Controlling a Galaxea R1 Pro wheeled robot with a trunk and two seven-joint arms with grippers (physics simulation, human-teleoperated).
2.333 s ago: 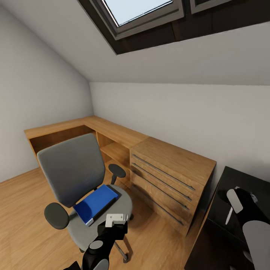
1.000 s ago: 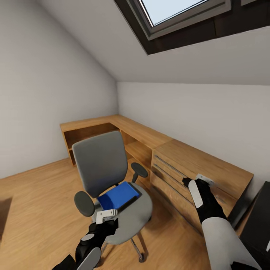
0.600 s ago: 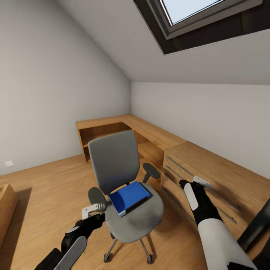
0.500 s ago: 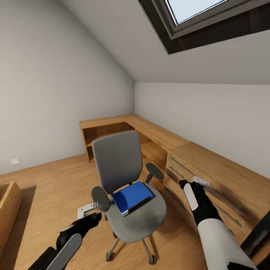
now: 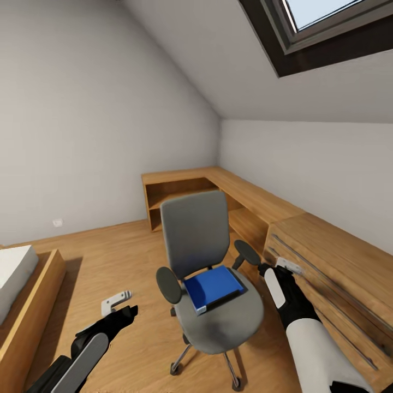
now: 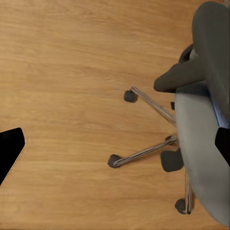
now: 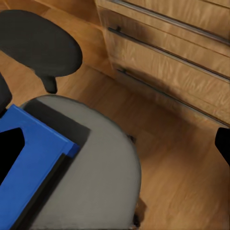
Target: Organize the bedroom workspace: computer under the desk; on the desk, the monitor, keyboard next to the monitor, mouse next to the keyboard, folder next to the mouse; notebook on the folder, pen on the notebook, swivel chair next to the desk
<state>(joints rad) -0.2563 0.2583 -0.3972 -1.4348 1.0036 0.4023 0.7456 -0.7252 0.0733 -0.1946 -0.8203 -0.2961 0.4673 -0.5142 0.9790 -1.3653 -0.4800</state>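
A light oak chest of drawers (image 5: 333, 273) is standing just beyond the right gripper (image 5: 286, 266), its long bar handles (image 5: 322, 259) running across the fronts. In the right wrist view the same drawer fronts (image 7: 177, 52) are showing only at the upper right. An oak corner counter (image 5: 240, 188) is stretching away from that gripper, with open shelves (image 5: 174, 199) sitting underneath. Outward of the left gripper (image 5: 117, 301), a wooden bed frame (image 5: 34, 305) is carrying a white mattress (image 5: 12, 273). A small wall socket (image 5: 57, 222) is showing far ahead of that gripper.
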